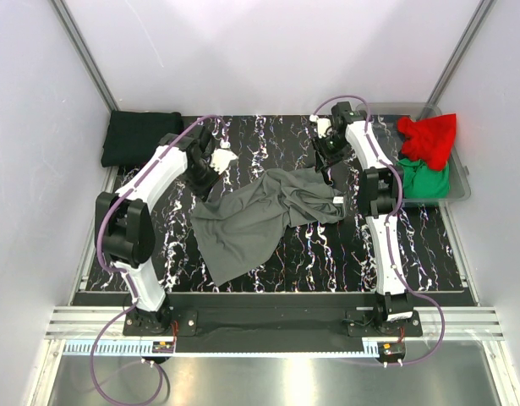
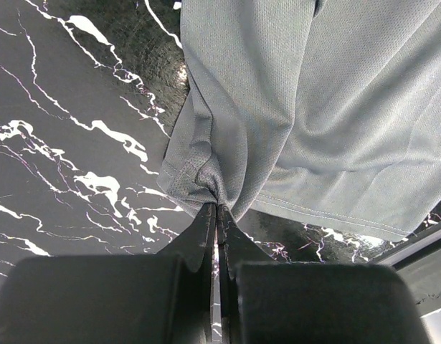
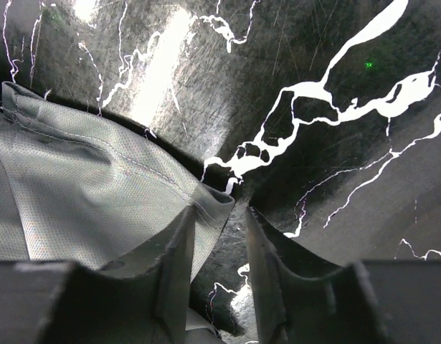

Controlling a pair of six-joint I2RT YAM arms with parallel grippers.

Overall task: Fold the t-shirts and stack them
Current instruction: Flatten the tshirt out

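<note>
**On the marbled tabletop [image 1: 327, 254]: dark grey t-shirt [image 1: 260, 216] pinched at one edge**

The shirt lies crumpled mid-table. The left gripper [image 2: 217, 208], jaws pressed together, pinches its bunched hem, arm reaching forward. The right gripper [image 3: 220, 211] is closing, a hem corner poking between its fingers, arm stretched far, wrist bent down.

Bright, even overhead light
Glare streaks the glossy worktop [image 3: 163, 64]; fingers [image 2: 198, 244] near the wrist cameras sit dark and soft; top view sharp.
</note>
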